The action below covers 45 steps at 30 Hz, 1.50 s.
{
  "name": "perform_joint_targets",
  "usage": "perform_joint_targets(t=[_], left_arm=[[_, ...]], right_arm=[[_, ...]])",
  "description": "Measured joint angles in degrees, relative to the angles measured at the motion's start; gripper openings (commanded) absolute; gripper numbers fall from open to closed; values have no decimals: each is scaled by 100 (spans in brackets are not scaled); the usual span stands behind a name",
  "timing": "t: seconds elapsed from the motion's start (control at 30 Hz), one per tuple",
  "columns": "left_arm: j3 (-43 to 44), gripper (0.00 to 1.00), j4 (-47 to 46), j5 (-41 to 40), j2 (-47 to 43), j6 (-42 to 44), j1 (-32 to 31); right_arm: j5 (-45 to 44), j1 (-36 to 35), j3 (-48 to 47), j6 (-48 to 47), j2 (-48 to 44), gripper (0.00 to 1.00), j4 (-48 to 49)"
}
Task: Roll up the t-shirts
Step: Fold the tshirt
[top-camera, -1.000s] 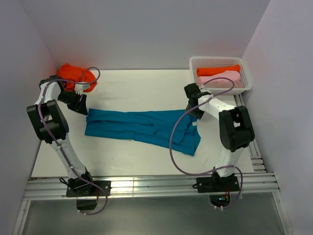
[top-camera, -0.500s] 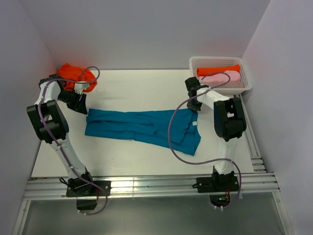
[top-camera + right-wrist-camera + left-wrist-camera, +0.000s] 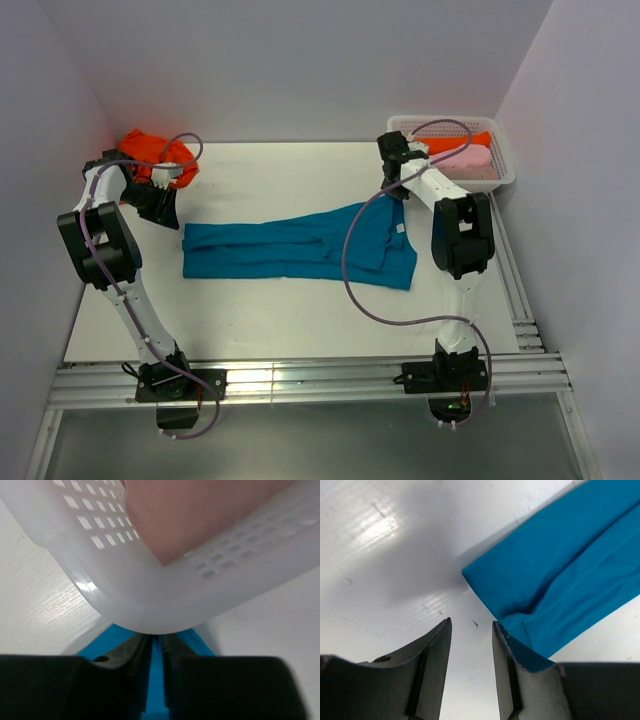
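Note:
A teal t-shirt, folded into a long strip, lies across the middle of the table. My right gripper is shut on its far right corner, with teal cloth pinched between the nearly closed jaws. It sits right against the basket's corner. My left gripper stands open at the shirt's left end. Bare table shows between its fingers, and the right finger overlaps the cloth's edge. A crumpled orange t-shirt lies at the far left.
The white lattice basket at the far right holds a rolled orange shirt and a rolled pink one. Side walls stand close on both sides. A metal rail runs along the table's near edge.
My right gripper closed on the shirt's right end and drew it toward the basket, straightening and shifting the strip. My left gripper stayed about where it was.

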<state>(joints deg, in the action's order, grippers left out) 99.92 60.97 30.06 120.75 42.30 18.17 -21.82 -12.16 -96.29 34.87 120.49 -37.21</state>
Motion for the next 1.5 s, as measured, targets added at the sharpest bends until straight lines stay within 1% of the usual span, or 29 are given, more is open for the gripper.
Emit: perform_joint_targets(t=[0.03, 0.07, 0.17, 0.2, 0.27, 0.33, 0.4, 0.5, 0.63, 0.77, 0.83, 0.97, 1.07, 1.17, 1.3, 1.4, 1.43, 1.5], left_arm=[[11, 45, -59, 0, 2, -42, 0], [26, 46, -109, 0, 9, -116, 0], [59, 51, -275, -2, 15, -291, 0], [68, 52, -330, 2, 15, -354, 0], [79, 54, -431, 15, 15, -461, 0], [81, 55, -472, 28, 15, -531, 2], [81, 55, -455, 61, 7, -542, 35], [-31, 55, -407, 127, -96, -466, 85], [-662, 56, -173, 177, -560, -125, 188], [-1554, 56, -57, 109, -1115, 214, 227], [-1961, 56, -2, 55, -1327, 391, 225], [-2356, 56, 39, -11, -1410, 629, 216], [-2623, 56, -66, -85, -1423, 699, 205], [-2787, 56, -120, -160, -1445, 748, 177], [-2933, 56, -409, -256, -1504, 732, 70], [-2957, 55, -581, -295, -1506, 662, -11], [-2962, 55, -625, -297, -1506, 645, -37], [-2977, 53, -708, -302, -1506, 599, -79]], right_arm=[[-31, 4, -96, 0, 37, 30, -2], [-50, 9, -177, -15, 72, 42, -28], [-107, 50, -278, -17, 160, 54, -85], [-105, 63, -264, -24, 162, 56, -120], [-107, 98, -151, -17, 122, 58, -125], [-98, 118, 155, 17, -48, 58, -92], [-28, 118, 732, 63, -422, 59, -59], [125, 118, 1725, 188, -1292, 59, 0], [367, 70, 3147, 479, -2903, 59, 76], [470, -164, 4199, 828, -4098, 60, 142], [568, -297, 4715, 1010, -4500, 61, 170], [780, -520, 5670, 1386, -4970, 62, 184], [846, -601, 6037, 1593, -5069, 62, 203], [929, -625, 6157, 1746, -5077, 62, 275], [951, -627, 6166, 1873, -4868, 57, 599], [933, -634, 6157, 1943, -4605, 44, 782], [918, -634, 6126, 1961, -4551, 33, 833], [894, -634, 6109, 1971, -4489, 21, 911]])
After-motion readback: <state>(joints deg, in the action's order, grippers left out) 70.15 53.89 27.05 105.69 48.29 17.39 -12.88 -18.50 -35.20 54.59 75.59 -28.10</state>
